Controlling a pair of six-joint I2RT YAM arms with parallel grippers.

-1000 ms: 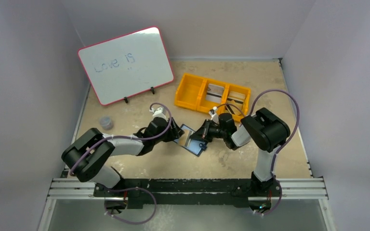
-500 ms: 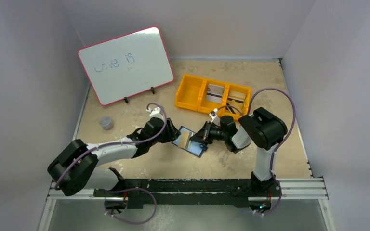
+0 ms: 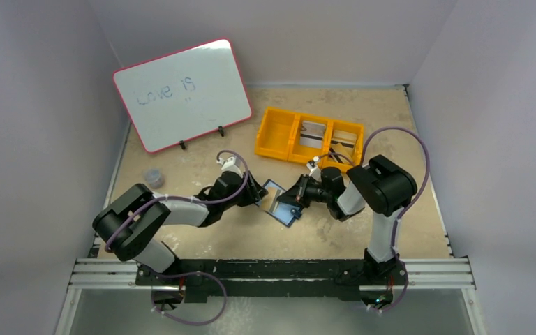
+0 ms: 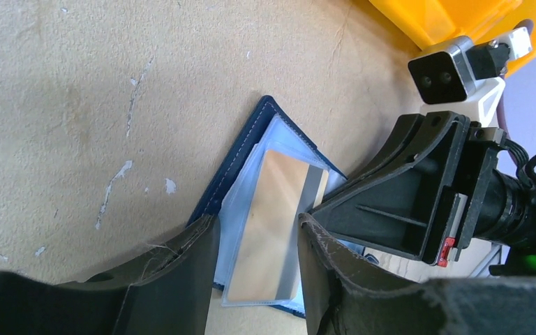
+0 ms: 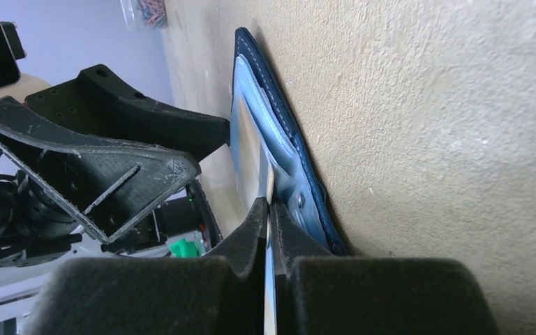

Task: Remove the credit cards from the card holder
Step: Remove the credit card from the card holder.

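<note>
The card holder (image 3: 280, 203), a dark navy wallet, lies open on the table between my two grippers. A shiny credit card (image 4: 279, 209) with a grey stripe sits in its pale see-through pocket (image 4: 241, 209). My left gripper (image 4: 258, 244) is open, one finger on each side of the card's near end, over the holder's navy edge (image 4: 234, 171). My right gripper (image 5: 268, 213) is shut on the thin edge of the credit card (image 5: 269, 185), at the holder's (image 5: 300, 167) right side. In the top view the left gripper (image 3: 257, 195) and right gripper (image 3: 294, 199) face each other across the holder.
An orange three-compartment tray (image 3: 269, 132) stands behind the right gripper, with flat items in two compartments. A pink-framed whiteboard (image 3: 181, 94) leans at the back left. A small clear jar (image 3: 154, 178) sits behind the left arm.
The left arm's elbow swung out to the left and has come back. Its gripper stayed at the holder's left edge, jaws slightly narrower. The right gripper kept its grip and place.
</note>
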